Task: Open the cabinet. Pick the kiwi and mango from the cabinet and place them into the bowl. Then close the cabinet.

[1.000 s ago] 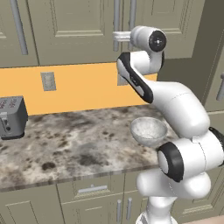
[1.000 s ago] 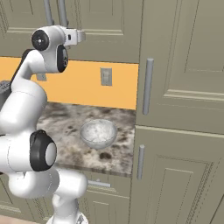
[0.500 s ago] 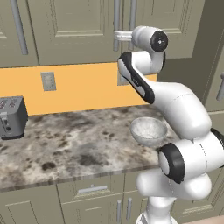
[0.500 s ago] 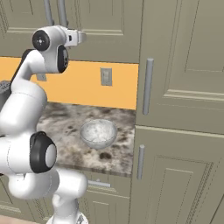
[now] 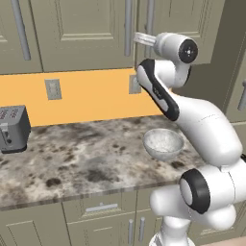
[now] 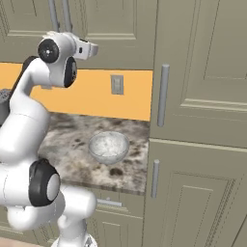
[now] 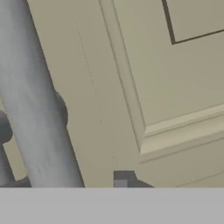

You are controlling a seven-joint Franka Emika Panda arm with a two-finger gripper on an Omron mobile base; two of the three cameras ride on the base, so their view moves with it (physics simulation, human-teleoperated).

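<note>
The cabinet (image 5: 81,29) hangs above the counter with both panelled doors shut, so the kiwi and mango are hidden. My gripper (image 5: 137,38) is raised against the doors at the lower end of the two bar handles (image 5: 128,26), also seen from the other side as gripper (image 6: 94,48). In the hand view one handle (image 7: 39,109) runs up the left, close to the door (image 7: 109,87). One fingertip (image 7: 124,178) stands a little apart from that bar on its right. The speckled whitish bowl (image 5: 163,143) sits on the counter under the arm, bowl (image 6: 108,147).
A toaster (image 5: 12,129) stands at the counter's (image 5: 86,158) far left. Outlets (image 5: 52,89) sit on the orange backsplash. A tall cabinet (image 6: 202,96) with a bar handle (image 6: 163,94) bounds the counter on the right. Drawers and doors (image 5: 102,207) lie below.
</note>
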